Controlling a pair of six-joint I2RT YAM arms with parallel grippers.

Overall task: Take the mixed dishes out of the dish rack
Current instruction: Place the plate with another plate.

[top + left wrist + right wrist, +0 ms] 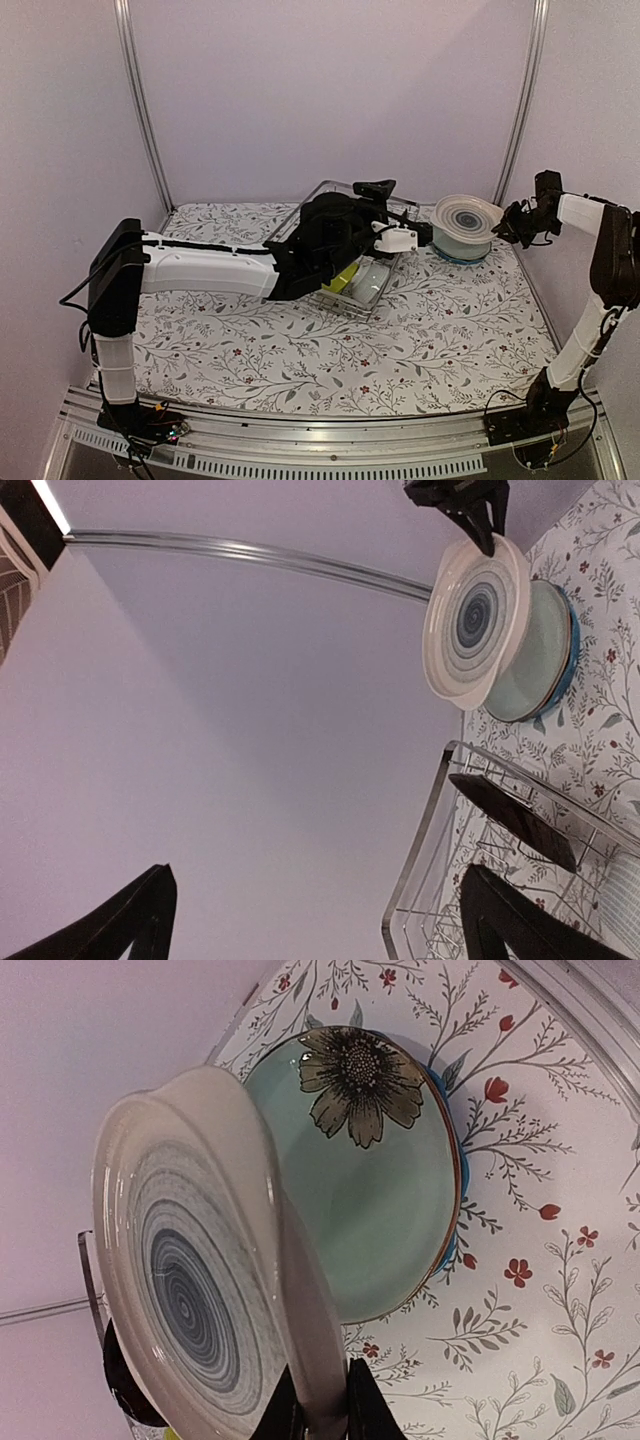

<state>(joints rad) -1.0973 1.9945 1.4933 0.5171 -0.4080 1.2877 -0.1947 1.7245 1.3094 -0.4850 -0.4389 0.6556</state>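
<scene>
Right wrist view: my right gripper (318, 1400) has its jaws pressed on the rim of the white plate (190, 1290), the one with blue-grey rings. One finger lies on each face of the rim. The plate stands tilted, and its ringed face is turned away from the pale green plate (370, 1210) behind it. That green plate has a dark flower painted on it and lies flat on the blue plate (452, 1250), of which only an edge shows. I cannot tell whether the white plate's far rim touches the green one.

From the top camera, this stack sits on the flowered tablecloth (440, 340) just to the right of the dish rack (345, 305), near its far right corner. The white plate hangs over the stack, on the side away from the rack.

My left gripper (315, 925) hovers over the rack with its jaws spread wide and nothing between them. A dark red plate (515, 820) stands on edge in the rack beside one finger. The yellow-green bowl (343, 277) lies at the rack's near end, under my left arm.
</scene>
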